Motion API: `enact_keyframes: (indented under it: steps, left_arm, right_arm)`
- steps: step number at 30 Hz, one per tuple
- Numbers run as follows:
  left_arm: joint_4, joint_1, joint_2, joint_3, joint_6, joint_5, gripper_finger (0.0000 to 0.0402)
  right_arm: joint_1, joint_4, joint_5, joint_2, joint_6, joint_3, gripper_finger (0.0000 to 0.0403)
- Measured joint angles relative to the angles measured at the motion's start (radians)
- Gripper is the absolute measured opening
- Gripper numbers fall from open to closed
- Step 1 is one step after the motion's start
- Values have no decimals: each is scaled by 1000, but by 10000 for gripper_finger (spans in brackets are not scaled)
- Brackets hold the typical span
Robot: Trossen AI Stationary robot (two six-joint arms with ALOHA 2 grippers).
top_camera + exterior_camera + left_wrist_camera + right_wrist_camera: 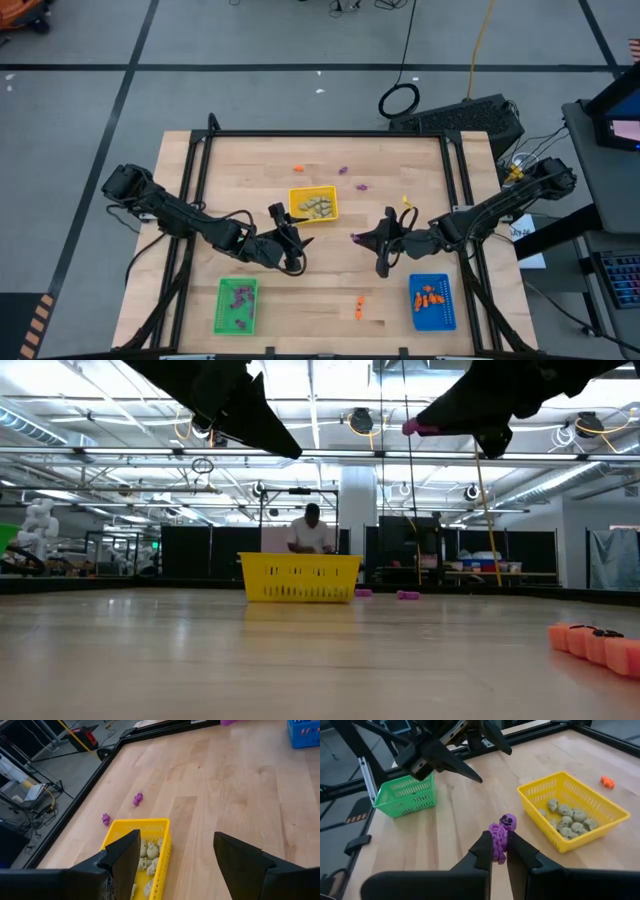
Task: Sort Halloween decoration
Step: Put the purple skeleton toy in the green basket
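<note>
Two grippers aloft: right gripper (500, 851) clenches purple skeleton trinket (501, 836); left gripper (172, 855) released, beside yellow tray (162, 845).

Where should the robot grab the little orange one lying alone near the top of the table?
Probably straight from above, fingers closing across its narrow middle. The orange trinket lies flat on bare wood, apart from the yellow tray, so nothing blocks a top-down pinch. Its exact shape is too small to tell.

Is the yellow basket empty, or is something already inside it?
Not empty: the yellow basket holds a pile of pale skull-like trinkets, seen in both wrist views.
</note>
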Motion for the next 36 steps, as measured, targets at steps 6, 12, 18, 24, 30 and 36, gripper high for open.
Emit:
enact_keyframes:
  steps: [6, 12, 18, 24, 30, 36]
  left_arm:
    - [2, 0, 0, 0, 0, 3, 249]
    - [47, 0, 0, 0, 38, 12, 249]
    - [126, 0, 0, 0, 172, 101, 249]
    - [191, 0, 0, 0, 411, 197, 249]
    - [253, -8, 0, 0, 576, 263, 249]
    - [256, -31, 0, 0, 813, 319, 249]
  right_arm:
    - [0, 0, 0, 0, -13, 0, 16]
    - [0, 0, 0, 0, -78, 0, 16]
    - [0, 4, 2, 1, -73, 0, 16]
    - [-5, 133, -21, 58, -57, 0, 16]
    - [-23, 348, -104, 158, -83, 0, 16]
    - [-36, 589, -115, 271, -86, 0, 16]
